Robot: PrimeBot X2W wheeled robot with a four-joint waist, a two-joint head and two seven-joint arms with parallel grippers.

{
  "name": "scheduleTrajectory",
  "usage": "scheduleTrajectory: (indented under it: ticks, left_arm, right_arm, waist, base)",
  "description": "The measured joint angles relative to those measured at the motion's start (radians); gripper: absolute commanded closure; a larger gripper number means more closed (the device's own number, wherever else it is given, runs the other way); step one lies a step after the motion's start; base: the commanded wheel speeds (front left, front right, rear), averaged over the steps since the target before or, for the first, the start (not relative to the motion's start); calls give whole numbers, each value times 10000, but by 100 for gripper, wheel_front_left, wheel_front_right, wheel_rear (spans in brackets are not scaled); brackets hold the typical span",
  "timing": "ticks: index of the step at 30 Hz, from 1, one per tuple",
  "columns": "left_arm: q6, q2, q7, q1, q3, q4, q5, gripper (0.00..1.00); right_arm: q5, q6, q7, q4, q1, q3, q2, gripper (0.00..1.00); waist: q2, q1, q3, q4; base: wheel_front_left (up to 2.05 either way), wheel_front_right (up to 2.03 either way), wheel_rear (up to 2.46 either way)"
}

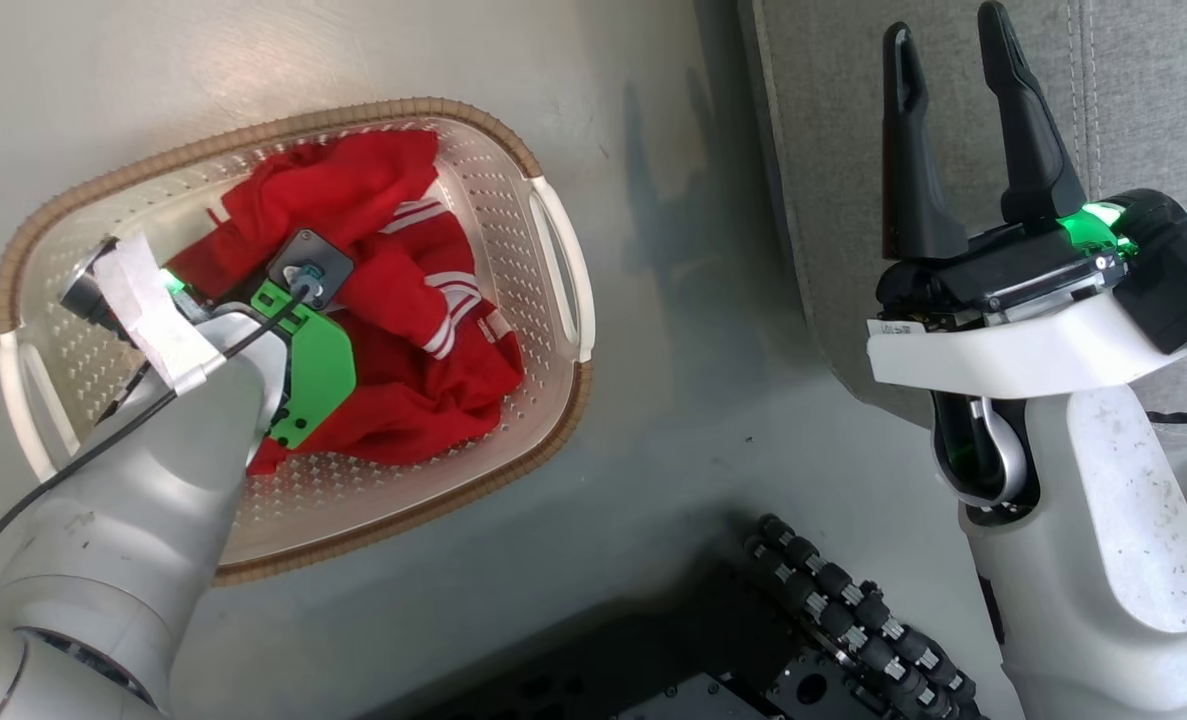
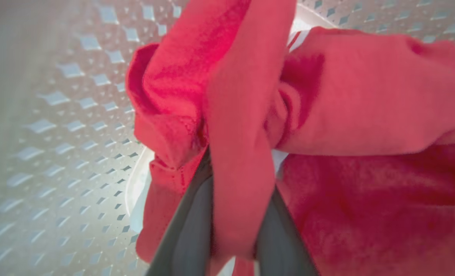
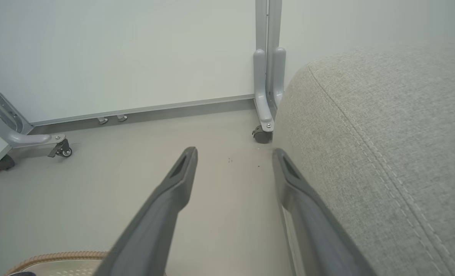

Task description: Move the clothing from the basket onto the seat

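Pinching a fold of the clothing (image 1: 393, 185), your left gripper (image 2: 240, 168) sits low inside the basket (image 1: 283, 125), its two fingers (image 2: 189, 230) pressed on a band of red cloth that runs up between them. The grip looks narrow, a single fold rather than a bunch, so raise it slowly and straight up, and watch whether the band slips. Both red garments lie heaped together on the basket floor, and they look tangled enough that the second may drag along or tip the basket; pause if the basket starts to lift. Keep rising until the hanging cloth clears the brown rim and the white handle on the side nearest the seat (image 1: 833, 120), since a trailing hem could catch there. From there the way runs across a strip of bare floor (image 1: 673, 400) between basket and seat, with open room. Your right gripper (image 1: 945, 45) is spread and empty, held up just beside the seat's rounded front edge, so swing the cloth wide of it. The robot's dark base (image 1: 753, 640) sits near the lower side of that strip; keep the hem above it.
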Motion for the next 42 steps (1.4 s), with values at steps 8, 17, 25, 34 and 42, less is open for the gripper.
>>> scheduleTrajectory:
  ticks: [8,17,25,34,42]
  left_arm:
    - [-364,-430,-1312,533,303,-290,-644,100]
    - [-326,-711,-1661,1227,974,-1781,-1302,100]
    - [17,-510,-1703,2643,2171,-4684,-1647,100]
    - [127,-330,-1703,4110,3584,-7164,-1620,100]
    - [-67,-449,-1705,5086,4884,-8857,-1455,100]
  right_arm:
    - [-403,0,0,128,142,-130,4,0]
    - [-1003,0,0,395,611,-355,12,0]
    - [-1400,0,127,527,1103,-598,15,0]
    - [-1588,0,635,314,1747,-865,15,0]
    - [-1770,2,1135,33,2499,-1080,8,0]
  waist:
    - [0,0,-788,307]
    - [0,-1,-1893,975]
    - [0,-1,-2978,1664]
    - [0,-1,-4217,2359]
    - [0,-1,-5318,2910]
  base:
    - [0,0,0]
    - [0,0,0]
    - [0,0,0]
    - [0,0,0]
    - [0,0,0]
